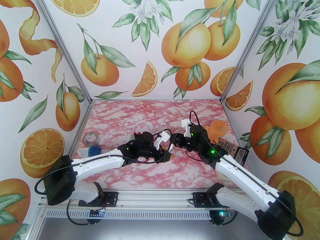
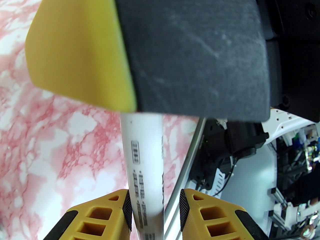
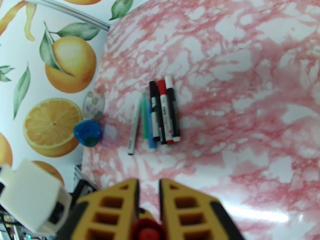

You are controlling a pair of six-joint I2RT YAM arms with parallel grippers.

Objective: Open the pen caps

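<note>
At the left edge of the desk (image 1: 150,114) lie a tape roll (image 1: 90,138) and a blue-lidded container (image 1: 88,151). Right of them, seven pens (image 3: 160,114) lie side by side. At mid-desk the left pincer (image 2: 155,196) stands slightly parted around a white pen barrel (image 2: 146,164): one pad touches it, the other stands just off. The barrel's far end is hidden behind the right pincer (image 3: 149,184), which is clamped on a red pen cap (image 3: 147,230). An orange toy (image 1: 217,131) and a calculator (image 1: 232,150) sit far right.
</note>
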